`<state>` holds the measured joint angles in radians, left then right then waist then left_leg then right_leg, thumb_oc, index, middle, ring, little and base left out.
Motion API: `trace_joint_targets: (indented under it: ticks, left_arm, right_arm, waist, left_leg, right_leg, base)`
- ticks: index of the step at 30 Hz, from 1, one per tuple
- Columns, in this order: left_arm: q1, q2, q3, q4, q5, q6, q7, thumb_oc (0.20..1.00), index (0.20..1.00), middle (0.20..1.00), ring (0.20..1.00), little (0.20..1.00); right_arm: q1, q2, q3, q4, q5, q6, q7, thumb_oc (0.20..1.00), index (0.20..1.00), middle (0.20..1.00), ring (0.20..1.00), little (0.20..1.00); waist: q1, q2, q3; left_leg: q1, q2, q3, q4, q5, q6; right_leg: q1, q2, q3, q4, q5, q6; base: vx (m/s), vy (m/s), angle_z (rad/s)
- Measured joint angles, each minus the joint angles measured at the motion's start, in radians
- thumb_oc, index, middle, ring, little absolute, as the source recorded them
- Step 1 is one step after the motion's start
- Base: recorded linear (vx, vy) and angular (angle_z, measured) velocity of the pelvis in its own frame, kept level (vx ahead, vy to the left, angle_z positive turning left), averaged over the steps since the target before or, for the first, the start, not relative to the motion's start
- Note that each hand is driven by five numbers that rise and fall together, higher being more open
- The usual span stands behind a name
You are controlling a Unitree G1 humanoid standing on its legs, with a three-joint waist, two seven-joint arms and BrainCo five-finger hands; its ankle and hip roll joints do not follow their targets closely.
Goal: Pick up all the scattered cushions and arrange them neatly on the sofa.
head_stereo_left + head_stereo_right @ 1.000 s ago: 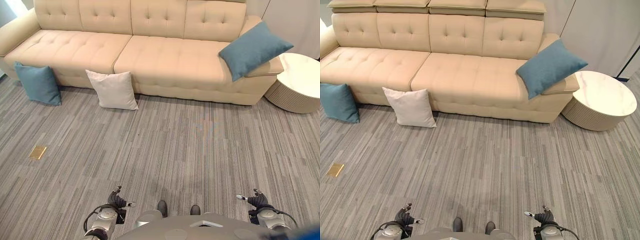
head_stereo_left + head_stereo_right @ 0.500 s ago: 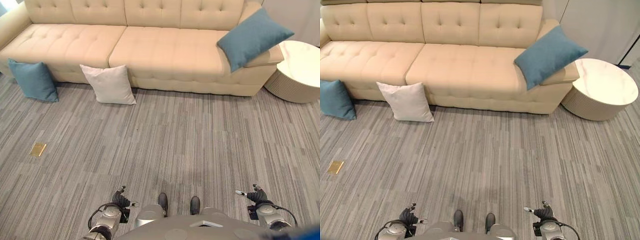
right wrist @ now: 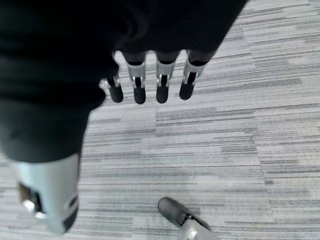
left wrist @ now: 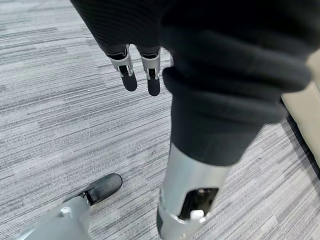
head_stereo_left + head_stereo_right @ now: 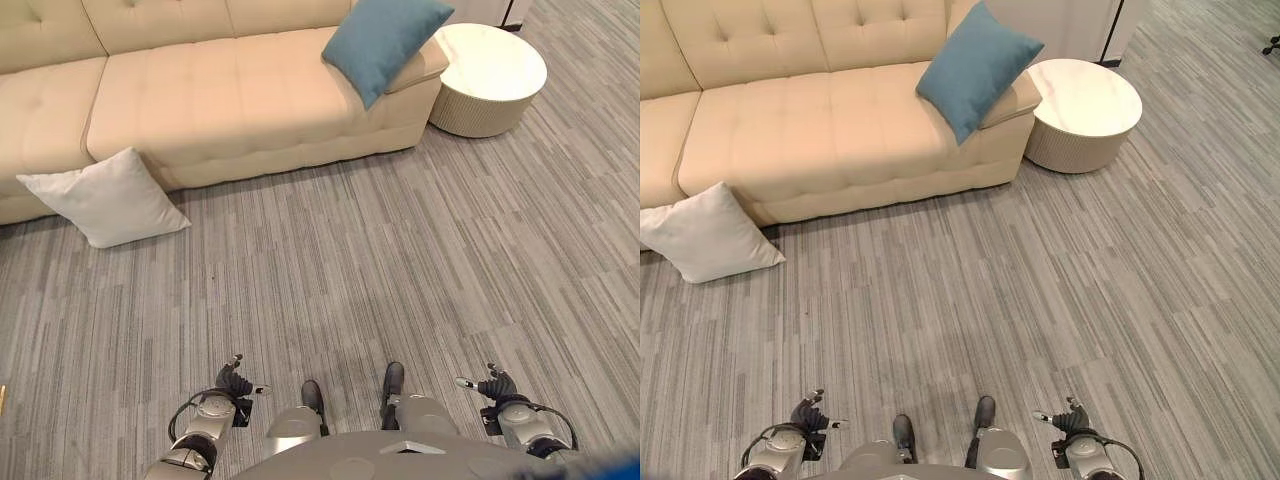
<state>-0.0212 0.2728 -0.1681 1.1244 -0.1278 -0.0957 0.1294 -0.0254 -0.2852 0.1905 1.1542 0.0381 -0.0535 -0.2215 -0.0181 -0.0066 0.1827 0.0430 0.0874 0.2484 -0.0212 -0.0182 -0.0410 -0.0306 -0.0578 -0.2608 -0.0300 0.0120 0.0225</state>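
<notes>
Left eye view has both arms hanging low at the near edge of the floor: the left robot hand (image 5: 236, 381) and the right robot hand (image 5: 493, 386) are both empty, and their own wrist cams show the fingers (image 3: 161, 90) hanging straight and relaxed over bare floor. Nothing's been picked up yet as far as I can judge. Further out, the white cushion (image 5: 103, 199) is propped on the grey striped carpet (image 5: 400, 260), leaning against the sofa's front edge toward the left. It looks plump and squishy, so I'd guess it's light, floppy and totally unbreakable, with fabric that shouldn't slip. Pinching a corner would probably just let it dangle, so squeezing it between both hands at the side edges seems the better bet. Beyond that is the beige tufted sofa (image 5: 200, 90), with loads of free seat to land on. The blue cushion (image 5: 385, 40) already sits at the sofa's right end, tilted against the armrest. Past the sofa's right end stands a round white side table (image 5: 490, 70), well apart from the white cushion.
</notes>
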Motion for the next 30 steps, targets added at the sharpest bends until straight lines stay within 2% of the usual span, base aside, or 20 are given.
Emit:
trace_joint_targets:
  ticks: [2, 3, 4, 5, 6, 8, 10, 12, 13, 15, 16, 18, 20, 22, 23, 25, 26, 27, 29, 30]
  left_arm:
    - [-0.011, -0.023, -0.015, 0.002, -0.001, 0.000, 0.001, 1.000, 1.000, 1.000, 1.000, 1.000]
    - [-0.035, -0.030, -0.011, -0.057, -0.028, -0.010, 0.003, 1.000, 1.000, 1.000, 1.000, 1.000]
    - [-0.068, -0.005, -0.028, -0.084, -0.032, -0.017, -0.001, 1.000, 1.000, 1.000, 1.000, 1.000]
    - [-0.070, -0.002, -0.033, -0.078, -0.037, -0.016, 0.000, 1.000, 1.000, 1.000, 1.000, 1.000]
    - [-0.052, -0.001, -0.029, -0.027, -0.037, -0.014, 0.000, 1.000, 1.000, 1.000, 1.000, 1.000]
    - [-0.049, 0.007, -0.014, 0.008, -0.036, 0.006, -0.001, 1.000, 1.000, 1.000, 1.000, 1.000]
    - [0.022, 0.015, 0.036, 0.008, -0.036, 0.011, 0.000, 1.000, 1.000, 1.000, 1.000, 1.000]
    - [0.055, -0.011, -0.015, 0.002, -0.028, 0.010, -0.009, 1.000, 1.000, 1.000, 1.000, 1.000]
    - [0.053, 0.005, -0.020, -0.008, -0.012, 0.004, -0.013, 1.000, 1.000, 1.000, 1.000, 1.000]
    - [-0.015, 0.017, -0.027, 0.002, -0.007, 0.006, -0.014, 1.000, 1.000, 1.000, 1.000, 1.000]
    - [-0.040, 0.015, -0.026, -0.003, -0.007, 0.001, -0.013, 1.000, 1.000, 1.000, 1.000, 1.000]
    - [-0.065, -0.011, -0.021, 0.000, -0.007, 0.001, -0.012, 1.000, 1.000, 1.000, 1.000, 1.000]
    - [-0.074, -0.011, -0.014, 0.002, -0.007, 0.001, -0.013, 1.000, 1.000, 1.000, 1.000, 1.000]
    - [-0.027, -0.004, -0.009, 0.002, -0.006, 0.002, -0.013, 1.000, 1.000, 1.000, 1.000, 1.000]
    - [-0.019, -0.012, -0.022, 0.005, -0.005, 0.002, -0.014, 1.000, 1.000, 1.000, 1.000, 1.000]
    - [0.008, -0.025, -0.026, 0.007, 0.000, 0.002, -0.014, 1.000, 1.000, 1.000, 1.000, 1.000]
    - [0.016, -0.031, -0.027, 0.006, 0.000, 0.002, -0.014, 1.000, 1.000, 1.000, 1.000, 1.000]
    - [0.012, -0.025, -0.026, -0.001, 0.001, 0.000, -0.015, 1.000, 1.000, 1.000, 1.000, 1.000]
    - [-0.012, -0.019, -0.025, -0.002, -0.001, 0.001, -0.015, 1.000, 1.000, 1.000, 1.000, 1.000]
    - [-0.040, -0.003, -0.027, 0.001, -0.001, 0.002, -0.015, 1.000, 1.000, 1.000, 1.000, 1.000]
  right_arm:
    - [0.000, -0.008, -0.023, -0.023, 0.017, -0.015, -0.001, 1.000, 1.000, 1.000, 1.000, 1.000]
    - [-0.046, 0.006, -0.045, -0.016, 0.024, -0.014, -0.006, 1.000, 1.000, 1.000, 1.000, 1.000]
    - [-0.088, 0.011, -0.041, 0.019, 0.028, -0.019, -0.008, 1.000, 1.000, 1.000, 1.000, 1.000]
    - [-0.128, -0.003, -0.002, 0.031, 0.029, -0.018, -0.016, 1.000, 1.000, 1.000, 1.000, 1.000]
    - [-0.138, -0.008, 0.027, 0.024, 0.029, -0.019, -0.019, 1.000, 1.000, 1.000, 1.000, 1.000]
    - [-0.125, -0.004, 0.041, 0.012, 0.029, -0.015, -0.016, 1.000, 1.000, 1.000, 1.000, 1.000]
    - [-0.040, 0.015, 0.048, 0.002, 0.028, -0.019, -0.017, 1.000, 1.000, 1.000, 1.000, 1.000]
    - [-0.001, -0.031, 0.062, 0.004, 0.025, -0.012, -0.015, 1.000, 1.000, 1.000, 1.000, 1.000]
    - [0.004, -0.007, 0.049, 0.002, 0.025, -0.012, -0.015, 1.000, 1.000, 1.000, 1.000, 1.000]
    - [-0.018, -0.008, 0.072, -0.041, 0.019, -0.014, -0.006, 1.000, 1.000, 1.000, 1.000, 1.000]
    - [-0.031, -0.010, 0.062, -0.059, 0.017, -0.014, -0.004, 1.000, 1.000, 1.000, 1.000, 1.000]
    - [-0.063, -0.021, 0.067, -0.098, 0.017, -0.020, 0.004, 1.000, 1.000, 1.000, 1.000, 1.000]
    - [-0.061, -0.016, 0.083, -0.099, 0.016, -0.016, 0.007, 1.000, 1.000, 1.000, 1.000, 1.000]
    - [-0.036, 0.001, 0.082, -0.075, 0.016, -0.006, 0.010, 1.000, 1.000, 1.000, 1.000, 1.000]
    - [-0.013, -0.001, 0.062, -0.067, 0.017, -0.006, 0.011, 1.000, 1.000, 1.000, 1.000, 1.000]
    - [-0.009, -0.001, 0.050, -0.034, 0.017, -0.007, 0.012, 1.000, 1.000, 1.000, 1.000, 1.000]
    - [-0.001, -0.003, 0.044, -0.032, 0.018, -0.009, 0.012, 1.000, 1.000, 1.000, 1.000, 1.000]
    - [-0.023, -0.011, 0.042, -0.033, 0.019, -0.022, 0.012, 1.000, 1.000, 1.000, 1.000, 1.000]
    - [-0.085, -0.009, 0.035, -0.031, 0.027, -0.042, 0.012, 1.000, 1.000, 1.000, 1.000, 1.000]
    - [-0.124, 0.009, 0.028, -0.005, 0.033, -0.038, 0.013, 1.000, 1.000, 1.000, 1.000, 1.000]
  waist:
    - [0.010, -0.031, 0.008]
    - [0.034, -0.053, 0.050]
    - [0.056, -0.083, 0.079]
    - [0.070, -0.098, 0.093]
    - [0.072, -0.075, 0.093]
    - [0.090, -0.077, 0.095]
    - [0.078, -0.150, 0.015]
    - [0.064, -0.055, -0.029]
    - [0.065, -0.067, -0.047]
    - [0.030, -0.062, -0.039]
    - [0.037, -0.042, -0.014]
    - [0.033, 0.016, 0.024]
    - [0.023, -0.011, 0.043]
    - [0.014, -0.063, 0.034]
    - [0.010, -0.069, 0.029]
    - [0.014, -0.068, 0.005]
    - [0.015, -0.067, -0.021]
    - [0.044, -0.078, -0.032]
    - [0.068, -0.091, -0.014]
    - [0.073, -0.120, 0.030]
  left_leg:
    - [-0.126, 0.019, -0.123, 0.244, 0.017, -0.060]
    - [-0.415, 0.014, -0.288, 0.711, 0.136, -0.134]
    - [-0.559, -0.087, -0.385, 0.778, 0.084, -0.092]
    - [-0.567, -0.122, -0.340, 0.443, 0.082, -0.075]
    - [-0.523, -0.111, -0.286, 0.082, 0.087, -0.076]
    - [-0.517, -0.111, -0.246, 0.117, 0.085, -0.033]
    - [-0.388, -0.200, -0.168, 0.233, 0.039, 0.086]
    - [-0.159, -0.146, -0.188, 0.058, 0.070, 0.147]
    - [-0.100, -0.151, -0.203, -0.009, 0.085, 0.176]
    - [-0.087, -0.183, -0.239, 0.028, 0.019, 0.202]
    - [-0.046, -0.184, -0.234, 0.017, 0.011, 0.208]
    - [0.040, -0.170, -0.262, 0.005, -0.066, 0.238]
    - [0.112, -0.184, -0.291, 0.001, -0.115, 0.196]
    - [0.193, -0.190, -0.345, 0.000, -0.171, 0.151]
    - [0.241, -0.178, -0.395, 0.026, -0.194, 0.120]
    - [0.248, -0.154, -0.428, 0.136, -0.162, 0.045]
    - [0.205, -0.152, -0.416, 0.256, -0.154, -0.007]
    - [0.040, -0.158, -0.346, 0.540, -0.166, -0.039]
    - [-0.181, -0.162, -0.321, 0.738, -0.169, -0.032]
    - [-0.287, -0.153, -0.286, 0.744, -0.174, 0.005]
  right_leg:
    - [0.025, 0.019, -0.002, -0.043, -0.006, -0.044]
    - [-0.009, 0.028, -0.008, 0.029, -0.051, -0.131]
    - [-0.004, 0.030, 0.010, 0.038, -0.069, -0.138]
    - [0.026, 0.044, 0.020, 0.000, -0.078, -0.122]
    - [0.083, 0.099, 0.018, -0.045, -0.079, -0.123]
    - [0.131, 0.129, 0.039, -0.063, -0.090, -0.130]
    - [0.193, 0.069, 0.061, -0.044, -0.140, -0.031]
    - [0.178, 0.134, 0.055, 0.139, -0.190, 0.039]
    - [0.075, 0.087, 0.057, 0.368, -0.266, 0.051]
    - [-0.124, 0.010, 0.112, 0.731, -0.252, 0.103]
    - [-0.194, -0.012, 0.107, 0.828, -0.258, 0.096]
    - [-0.304, 0.021, 0.123, 0.649, -0.258, 0.057]
    - [-0.362, 0.038, 0.138, 0.321, -0.155, 0.043]
    - [-0.374, 0.048, 0.132, 0.218, -0.081, 0.045]
    - [-0.325, 0.047, 0.139, 0.223, 0.011, -0.005]
    - [-0.211, 0.065, 0.138, 0.166, 0.065, -0.080]
    - [-0.147, 0.067, 0.123, 0.103, 0.082, -0.127]
    - [-0.081, 0.069, 0.120, 0.020, 0.077, -0.144]
    - [-0.032, 0.074, 0.135, -0.012, 0.035, -0.177]
    - [0.010, 0.057, 0.138, -0.024, 0.017, -0.179]
  base:
    - [0.17, -0.249, 0.44]
    - [0.40, -0.100, 0.22]
    - [0.44, 0.045, -0.17]
    - [0.48, 0.131, -0.72]
    - [0.44, 0.201, -0.95]
    - [0.42, 0.248, -0.96]
    - [0.28, 0.240, -0.65]
    - [0.19, 0.238, -0.20]
    - [0.19, 0.293, -0.16]
    - [0.24, 0.229, 0.31]
    - [0.33, 0.127, 0.21]
    - [0.40, 0.060, -0.15]
    - [0.36, 0.003, 0.43]
    - [0.39, -0.071, 0.94]
    - [0.35, -0.113, 1.25]
    - [0.24, -0.109, 1.11]
    - [0.11, -0.090, 0.85]
    - [0.14, -0.095, 0.49]
    - [0.20, -0.046, 0.05]
    - [0.18, 0.029, -0.02]
